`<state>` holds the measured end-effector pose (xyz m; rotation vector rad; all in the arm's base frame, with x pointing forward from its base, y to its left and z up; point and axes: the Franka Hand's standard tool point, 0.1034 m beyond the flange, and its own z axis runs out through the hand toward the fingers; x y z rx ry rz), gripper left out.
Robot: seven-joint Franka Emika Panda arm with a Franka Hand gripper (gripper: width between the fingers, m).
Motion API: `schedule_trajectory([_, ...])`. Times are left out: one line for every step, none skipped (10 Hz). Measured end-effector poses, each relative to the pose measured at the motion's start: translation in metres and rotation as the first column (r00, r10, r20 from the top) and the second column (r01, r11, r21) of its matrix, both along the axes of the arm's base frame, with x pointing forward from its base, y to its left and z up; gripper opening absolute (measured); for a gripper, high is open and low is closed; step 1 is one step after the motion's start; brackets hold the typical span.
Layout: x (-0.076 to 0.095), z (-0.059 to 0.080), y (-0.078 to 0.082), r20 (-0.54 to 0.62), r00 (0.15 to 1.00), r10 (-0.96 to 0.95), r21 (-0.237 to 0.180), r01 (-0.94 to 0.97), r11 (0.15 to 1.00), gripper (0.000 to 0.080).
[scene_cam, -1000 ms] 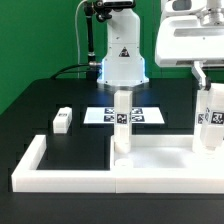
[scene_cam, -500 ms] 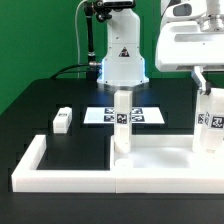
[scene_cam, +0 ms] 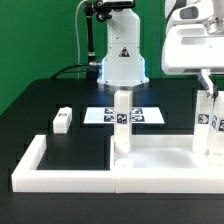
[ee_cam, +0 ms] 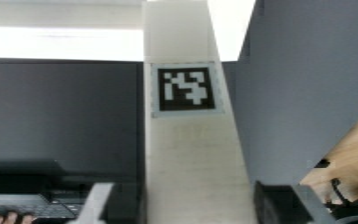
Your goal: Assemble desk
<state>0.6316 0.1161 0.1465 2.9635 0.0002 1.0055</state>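
Observation:
My gripper (scene_cam: pixel 213 90) is at the exterior view's right, shut on an upright white leg (scene_cam: pixel 212 125) with a black-and-white tag. The leg's lower end is at the near right corner of the flat white tabletop (scene_cam: pixel 160 158). In the wrist view this leg (ee_cam: pixel 188 100) fills the middle, and dark fingers (ee_cam: pixel 115 203) press it from both sides. A second leg (scene_cam: pixel 122 122) stands upright on the tabletop's left corner. A third leg (scene_cam: pixel 62 121) lies loose on the black table at the left.
A low white border wall (scene_cam: pixel 40 165) runs along the front and left of the table, against the tabletop. The marker board (scene_cam: pixel 125 115) lies behind the standing leg. The robot's white base (scene_cam: pixel 122 55) is at the back, before a green backdrop.
My gripper has moved slightly down and toward the exterior view's right, carrying the leg with it. Nothing else has moved.

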Motion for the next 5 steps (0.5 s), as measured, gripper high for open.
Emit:
schedule_trajectory([0.003,-0.0001,0.0,0.004,1.0,-0.002,-0.001,0.002,1.0,0.0288])
schedule_trajectory([0.0049,-0.0012,0.0012,0.006,1.0,0.0,-0.002,0.0,1.0,0.0288])
schedule_trajectory([0.0037,-0.0065,0.0032,-0.001,1.0,0.003,-0.005,-0.003,1.0,0.0288])
schedule_trajectory([0.0034,-0.0087,0.0044,0.0,1.0,0.006,-0.007,-0.006,1.0,0.0288])
schedule_trajectory([0.0039,-0.0088,0.0043,0.006,1.0,0.007,-0.007,-0.006,1.0,0.0288])
